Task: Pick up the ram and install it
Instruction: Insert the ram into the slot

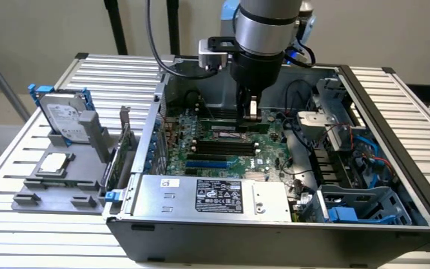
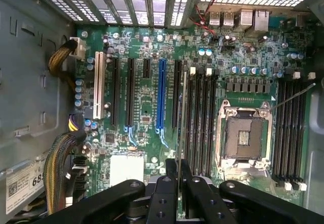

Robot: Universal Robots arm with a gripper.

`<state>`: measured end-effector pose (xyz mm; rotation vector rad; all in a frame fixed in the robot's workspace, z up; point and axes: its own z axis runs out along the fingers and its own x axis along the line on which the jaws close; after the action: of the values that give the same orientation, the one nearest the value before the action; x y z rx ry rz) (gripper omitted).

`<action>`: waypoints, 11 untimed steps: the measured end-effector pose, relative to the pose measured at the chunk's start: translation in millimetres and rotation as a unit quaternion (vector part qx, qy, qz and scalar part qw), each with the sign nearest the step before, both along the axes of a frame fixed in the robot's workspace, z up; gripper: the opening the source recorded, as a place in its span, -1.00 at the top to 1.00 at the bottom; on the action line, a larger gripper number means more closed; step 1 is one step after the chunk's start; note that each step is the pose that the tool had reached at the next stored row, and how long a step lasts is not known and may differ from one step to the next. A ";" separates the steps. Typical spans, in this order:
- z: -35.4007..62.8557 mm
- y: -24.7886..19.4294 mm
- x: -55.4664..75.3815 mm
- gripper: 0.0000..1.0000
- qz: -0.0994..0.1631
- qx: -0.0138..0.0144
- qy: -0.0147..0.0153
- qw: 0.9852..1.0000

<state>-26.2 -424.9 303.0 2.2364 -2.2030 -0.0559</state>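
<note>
Ram (image 2: 181, 118) hangs edge-on, clamped between the closed jaws just above the motherboard's (image 2: 147, 97) memory slots (image 2: 200, 118): the install step, I judge, calling for exact alignment over one slot.

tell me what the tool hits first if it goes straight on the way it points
Probably the black memory slots on the motherboard, met by the ram that the tool is shut on; which slot is unclear.

Silver cylindrical arm (image 1: 263, 25) upper centre, black-banded, blue-capped; black cable (image 1: 154, 39) looping left; matte black gripper (image 1: 253, 112), screw-studded.
</note>
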 end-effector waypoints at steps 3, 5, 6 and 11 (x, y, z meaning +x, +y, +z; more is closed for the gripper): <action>-5.5 1.3 1.1 0.73 0.000 0.000 0.000 1.000; -9.1 2.2 1.1 0.73 0.000 0.000 0.000 1.000; -10.9 2.8 1.1 0.73 0.000 0.000 0.000 1.000; -20.0 7.7 0.7 0.73 0.000 0.000 0.000 1.000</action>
<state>-25.4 -417.1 283.0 2.2365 -2.2031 -0.0559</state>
